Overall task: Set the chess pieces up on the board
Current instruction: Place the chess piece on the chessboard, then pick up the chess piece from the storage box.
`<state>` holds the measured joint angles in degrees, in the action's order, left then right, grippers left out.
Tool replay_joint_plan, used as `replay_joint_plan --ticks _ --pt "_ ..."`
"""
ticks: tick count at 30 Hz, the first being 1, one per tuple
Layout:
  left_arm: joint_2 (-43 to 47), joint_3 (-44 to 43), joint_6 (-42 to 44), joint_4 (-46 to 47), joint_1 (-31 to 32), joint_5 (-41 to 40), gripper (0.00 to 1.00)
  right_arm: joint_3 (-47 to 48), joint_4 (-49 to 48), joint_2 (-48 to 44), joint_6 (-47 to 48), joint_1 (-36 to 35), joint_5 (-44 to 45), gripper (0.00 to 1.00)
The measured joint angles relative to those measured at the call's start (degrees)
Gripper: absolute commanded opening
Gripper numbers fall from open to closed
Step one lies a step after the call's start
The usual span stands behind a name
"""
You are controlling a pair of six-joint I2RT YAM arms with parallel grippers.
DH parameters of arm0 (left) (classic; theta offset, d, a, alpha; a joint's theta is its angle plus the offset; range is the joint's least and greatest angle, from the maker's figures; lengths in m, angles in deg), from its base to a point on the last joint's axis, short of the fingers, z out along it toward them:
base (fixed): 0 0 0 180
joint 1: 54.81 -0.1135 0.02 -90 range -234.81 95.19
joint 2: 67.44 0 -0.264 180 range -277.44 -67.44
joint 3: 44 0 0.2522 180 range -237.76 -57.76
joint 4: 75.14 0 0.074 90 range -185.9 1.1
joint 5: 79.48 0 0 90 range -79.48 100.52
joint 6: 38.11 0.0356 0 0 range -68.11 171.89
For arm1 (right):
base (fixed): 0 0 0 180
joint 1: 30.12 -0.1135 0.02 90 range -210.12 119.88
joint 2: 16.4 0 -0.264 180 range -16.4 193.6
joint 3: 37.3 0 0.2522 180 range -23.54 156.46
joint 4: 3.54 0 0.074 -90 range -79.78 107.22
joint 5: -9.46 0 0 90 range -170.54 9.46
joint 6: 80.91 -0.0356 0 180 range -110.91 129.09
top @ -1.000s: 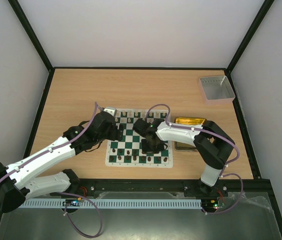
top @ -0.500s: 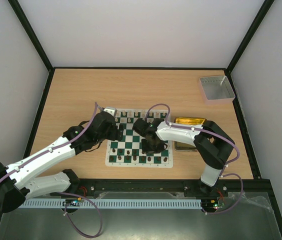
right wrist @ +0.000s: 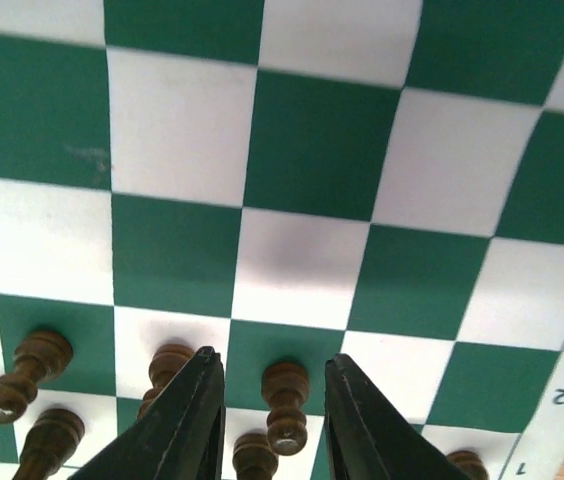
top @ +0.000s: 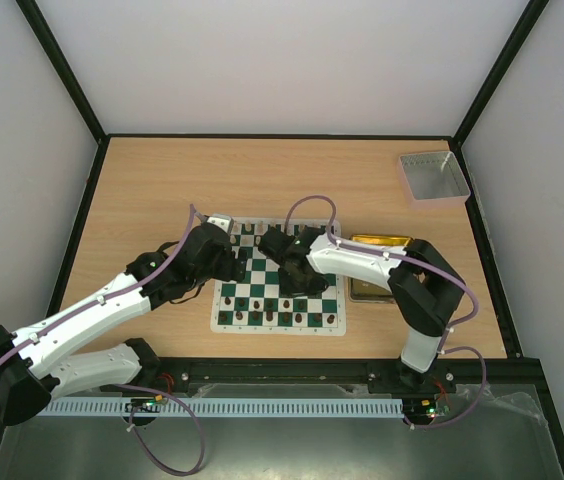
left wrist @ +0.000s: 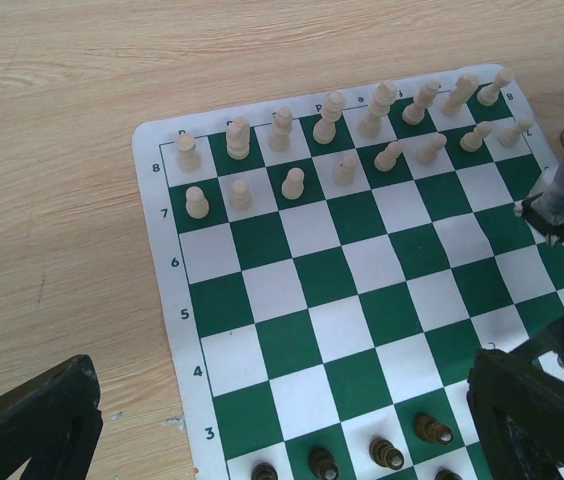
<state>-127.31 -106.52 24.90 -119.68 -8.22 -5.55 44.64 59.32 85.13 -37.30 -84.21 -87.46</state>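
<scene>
Left arm (top: 92, 305) reaches inward with the left gripper (left wrist: 282, 400) spread wide; right arm (top: 362, 262) folds inward, the right gripper (right wrist: 272, 358) pointing down, jaws slightly parted, gripping nothing.

The middle ranks of the board (left wrist: 362, 300) lie bare, an open lane across the checks. Cream pieces (left wrist: 347, 130) crowd the two far rows and dark pieces (left wrist: 392, 455) crowd the near rows, with only narrow gaps between them. The right end effector (right wrist: 270, 362) hangs over the near rows, fingers parted either side of one dark pawn (right wrist: 287, 395), with another piece just beside one finger. The left end effector (left wrist: 282, 430), spread wide, blocks the board's left edge. The counter (top: 152, 190) beyond and left of the board is open. A yellow tray (top: 382, 243) lies just beside the board's right edge, and a grey tray (top: 434, 177) sits in the far right corner.
</scene>
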Motion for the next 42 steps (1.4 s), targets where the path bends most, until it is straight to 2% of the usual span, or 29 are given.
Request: replay_joint_plan --ticks 4,7,10,15,22,27,42 --pt "0.0 0.0 0.0 0.0 -0.02 -0.02 0.99 2.43 2.08 0.0 0.09 1.31 3.23 0.3" --pt "0.0 0.0 0.0 0.02 -0.02 -0.02 0.99 2.91 3.19 -1.77 0.07 5.84 5.33 0.34" --pt "0.0 0.0 0.0 0.02 -0.02 0.0 0.99 2.82 4.28 -6.47 0.72 15.34 7.43 0.38" --pt "0.0 0.0 0.02 0.02 -0.02 0.02 0.99 0.28 4.52 -13.81 3.52 34.07 8.44 0.39" --pt "-0.22 0.0 0.22 0.02 -0.02 0.22 0.99 -3.32 4.55 -13.33 7.54 46.84 4.26 0.37" --pt "-0.61 0.0 0.42 0.04 -0.02 0.39 0.99 -3.76 3.08 -10.56 8.5 51.87 0.07 0.36" --pt "-0.76 0.07 0.61 0.04 -0.28 0.57 0.99 -6.34 -0.33 -7.74 8.9 55.08 -4.13 0.33"
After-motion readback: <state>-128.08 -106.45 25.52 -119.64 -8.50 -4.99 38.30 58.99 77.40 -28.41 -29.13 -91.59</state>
